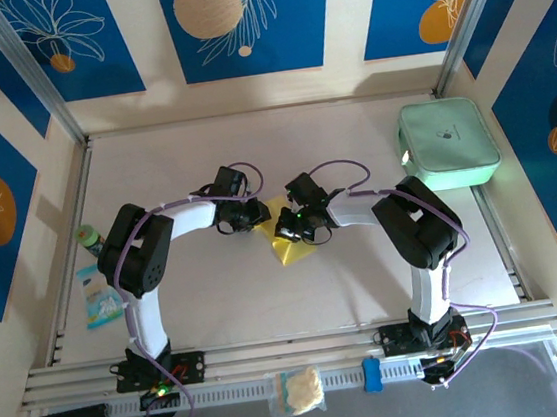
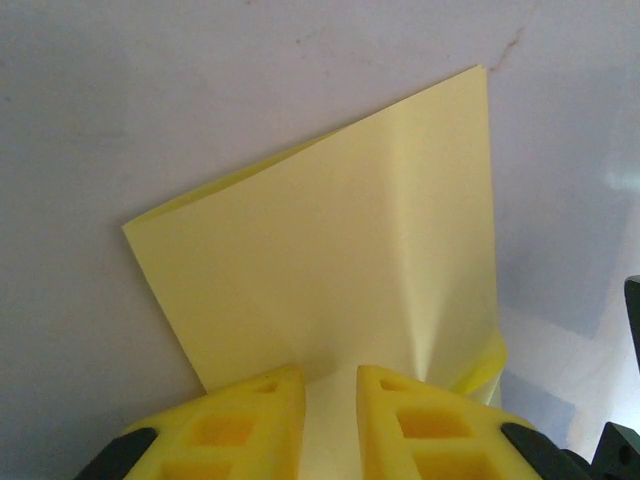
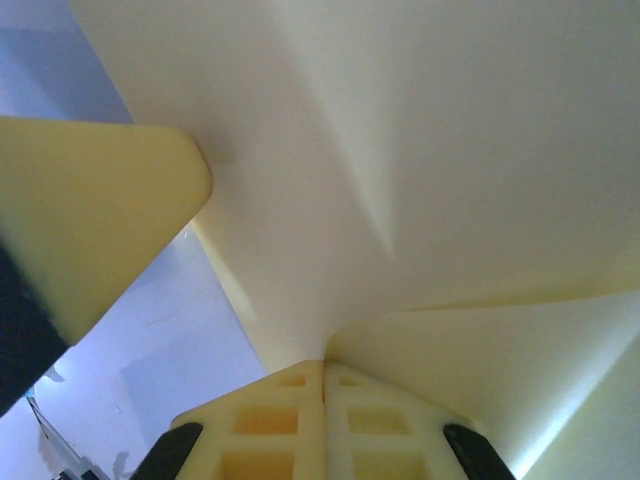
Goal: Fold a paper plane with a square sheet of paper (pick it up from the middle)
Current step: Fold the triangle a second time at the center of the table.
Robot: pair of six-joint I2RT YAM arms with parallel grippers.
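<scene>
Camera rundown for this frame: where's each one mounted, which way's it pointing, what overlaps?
Top external: fixed above and behind the bases, looking down at the table; left arm and right arm both show, meeting at the yellow sheet.
Left wrist: on the left arm, looking along its fingers at the folded sheet, table behind; jaws slightly apart.
Right wrist: on the right arm, close against the sheet; fingers shut on it.
Shared: both wrist views see the sheet.

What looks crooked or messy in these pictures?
The yellow paper between the two arms looks askew. It is folded over, but the edges don't line up, so a thin strip of the under layer peeks out along its upper left edge. Its lower right corner also bends away instead of lying flat.
</scene>
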